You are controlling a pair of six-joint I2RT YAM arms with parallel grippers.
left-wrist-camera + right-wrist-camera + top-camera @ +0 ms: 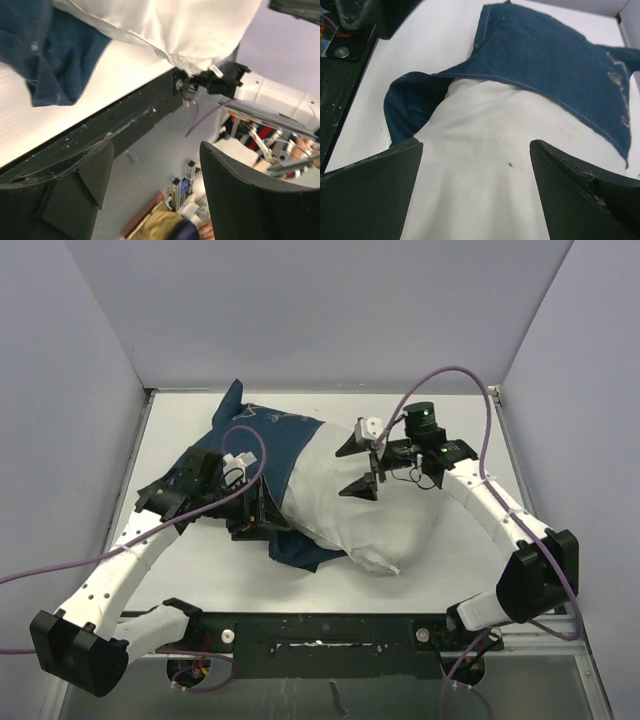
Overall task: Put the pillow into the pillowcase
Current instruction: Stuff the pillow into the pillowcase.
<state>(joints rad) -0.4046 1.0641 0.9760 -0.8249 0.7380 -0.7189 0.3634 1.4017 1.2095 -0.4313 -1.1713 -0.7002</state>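
On the table (pixel 455 565), mid-frame: pillow (pixel 355 515) lies partly inside pillowcase (pixel 275 440), white end bare toward lower right.
Right gripper (pixel 476 190): jaws spread wide, clamping nothing, and the pillow sits right beneath them!
Left gripper (pixel 152 192): jaws parted, empty; pillow corner and pillowcase hem up at top of frame, clear of them.

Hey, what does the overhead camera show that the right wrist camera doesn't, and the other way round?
Only the overhead view: the whole left tool beside the pillowcase, and the pillow's bare near end with its corner. Only the right wrist view: the pillowcase's stitched hem lying across the pillow, and a tiny dark speck on the white fabric. Both: the pillow partly inside the pillowcase, with the open right tool over its bare part.
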